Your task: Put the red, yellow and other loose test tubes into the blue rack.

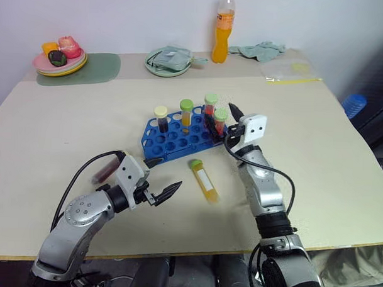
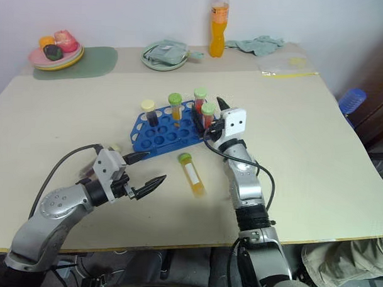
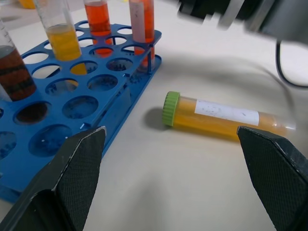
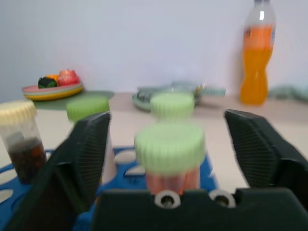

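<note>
Blue rack (image 1: 173, 140) holds four upright capped tubes; yellow tube (image 1: 204, 181), green cap, lies loose beside it, seemingly apart.

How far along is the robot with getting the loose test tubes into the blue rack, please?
Four capped tubes stand in the blue plastic rack: a dark one, a yellow one and two red ones. The right hand is open around the nearer green-capped red tube, which looks seated. The open left hand holds nothing. Left to do: the green-capped yellow tube lying on the beige table beside the rack, and the dark red one lying by the left hand.
</note>
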### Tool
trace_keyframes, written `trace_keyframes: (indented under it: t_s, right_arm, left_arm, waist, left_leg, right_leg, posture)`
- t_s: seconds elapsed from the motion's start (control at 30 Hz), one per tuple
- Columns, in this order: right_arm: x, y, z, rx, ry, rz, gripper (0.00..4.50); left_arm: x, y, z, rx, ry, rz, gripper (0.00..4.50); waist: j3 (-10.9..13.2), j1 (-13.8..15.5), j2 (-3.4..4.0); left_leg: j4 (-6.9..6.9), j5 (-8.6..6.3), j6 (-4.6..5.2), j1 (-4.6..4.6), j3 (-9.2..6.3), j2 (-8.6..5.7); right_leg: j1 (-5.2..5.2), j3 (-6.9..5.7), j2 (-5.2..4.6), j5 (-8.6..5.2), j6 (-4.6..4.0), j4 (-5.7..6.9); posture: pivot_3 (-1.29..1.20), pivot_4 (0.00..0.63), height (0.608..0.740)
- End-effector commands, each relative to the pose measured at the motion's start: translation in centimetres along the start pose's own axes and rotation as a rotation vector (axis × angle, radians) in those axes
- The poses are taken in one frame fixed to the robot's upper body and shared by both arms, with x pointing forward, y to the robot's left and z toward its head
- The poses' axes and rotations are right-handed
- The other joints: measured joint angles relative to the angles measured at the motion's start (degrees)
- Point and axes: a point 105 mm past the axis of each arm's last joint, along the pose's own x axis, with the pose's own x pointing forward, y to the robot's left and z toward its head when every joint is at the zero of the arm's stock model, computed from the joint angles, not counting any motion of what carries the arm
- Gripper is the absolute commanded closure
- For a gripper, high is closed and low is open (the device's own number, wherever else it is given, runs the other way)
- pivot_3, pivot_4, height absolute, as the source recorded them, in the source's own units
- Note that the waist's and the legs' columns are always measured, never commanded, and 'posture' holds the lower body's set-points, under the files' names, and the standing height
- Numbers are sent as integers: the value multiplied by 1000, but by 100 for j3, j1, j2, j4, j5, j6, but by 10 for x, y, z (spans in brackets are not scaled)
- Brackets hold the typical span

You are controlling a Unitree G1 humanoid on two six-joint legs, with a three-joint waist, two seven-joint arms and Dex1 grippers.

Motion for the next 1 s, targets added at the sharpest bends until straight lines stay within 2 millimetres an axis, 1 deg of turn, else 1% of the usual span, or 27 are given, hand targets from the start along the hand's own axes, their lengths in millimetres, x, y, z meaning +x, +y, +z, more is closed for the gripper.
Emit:
trace_keyframes:
  t_s: [0.03, 0.1, 0.17, 0.27, 0.37, 0.4, 0.47, 0.5, 0.6, 0.67, 0.83, 1.0]
  right_arm:
    - [-22, -9, 25, 3, 11, 84, 395]
    - [-45, -15, 27, 59, 141, 176, 395]
    - [-63, -15, 25, 130, 303, 248, 395]
    - [-78, -7, 25, 185, 518, 348, 395]
    - [-87, 9, 25, 174, 702, 458, 395]
    - [-88, 15, 24, 202, 769, 483, 395]
    - [-85, 22, 15, 239, 922, 469, 395]
    - [-83, 25, 12, 255, 971, 459, 395]
    - [-75, 39, 8, 295, 1029, 490, 395]
    - [-71, 45, 5, 312, 1071, 509, 395]
    - [-63, 48, -9, 357, 1196, 461, 395]
    - [-58, 57, -20, 434, 1294, 432, 395]
  left_arm:
    - [-6, 3, 8, 29, -23, 21, 0]
    - [-11, 5, 8, 21, -17, 16, 0]
    - [-15, 4, 7, 14, -8, -10, 0]
    - [-20, 4, 4, 12, 18, -54, 0]
    - [-27, 5, -2, 0, 64, -105, 0]
    - [-30, 5, -6, -8, 89, -126, 0]
    - [-38, 4, -14, -23, 141, -176, 0]
    - [-41, 4, -17, -23, 161, -194, 0]
    - [-48, 7, -25, 11, 215, -211, 0]
    - [-50, 8, -27, 17, 222, -206, 0]
    - [-51, 2, -25, 6, 203, -193, 0]
    - [-50, -6, -25, -8, 192, -192, 0]
  waist:
    - [0, 13, -1]
    - [0, 21, 0]
    - [2, 22, 2]
    - [2, -21, 7]
    - [3, -21, 8]
    - [3, -13, 8]
    - [3, -23, 7]
    - [3, -16, 7]
    - [3, 38, 6]
    - [4, 56, 5]
    - [5, 0, 4]
    - [5, -30, 5]
  left_leg:
    - [-1, 0, 0, 0, -1, 0]
    - [0, -1, 2, -2, -1, 1]
    - [0, -2, 4, -4, -2, 2]
    - [1, -5, 9, -2, 7, 26]
    - [1, -8, 14, -2, 19, 51]
    - [2, -9, 15, -3, 20, 55]
    - [3, -10, 18, -3, 21, 58]
    - [2, -10, 18, -4, 22, 61]
    - [1, -10, 17, -11, 19, 63]
    - [3, -10, 17, -20, 14, 56]
    - [1, -10, 16, -23, 20, 54]
    - [-6, -10, 17, -22, 22, 63]
  right_leg:
    - [2, 0, 0, 0, 0, -1]
    - [3, 0, -2, 0, 0, -2]
    - [3, 0, -3, -1, 0, -3]
    - [2, 0, 0, -4, -6, -6]
    - [1, 0, 17, -6, -26, -14]
    - [0, 0, 19, -5, -28, -15]
    - [0, 0, 22, -4, -30, -18]
    - [-2, 0, 24, -2, -34, -19]
    - [-8, 0, 27, 1, -38, -21]
    - [-12, -1, 22, 8, -27, -25]
    - [-19, 1, 14, 11, -31, -28]
    - [-25, 1, 25, 13, -28, -23]
  posture:
    - [0, 150, 740]
    - [0, 150, 740]
    - [0, 150, 740]
    - [0, 150, 740]
    - [0, 150, 740]
    - [0, 150, 740]
    - [0, 150, 740]
    - [0, 150, 740]
    - [0, 150, 740]
    - [0, 150, 740]
    - [0, 150, 740]
    - [0, 150, 740]
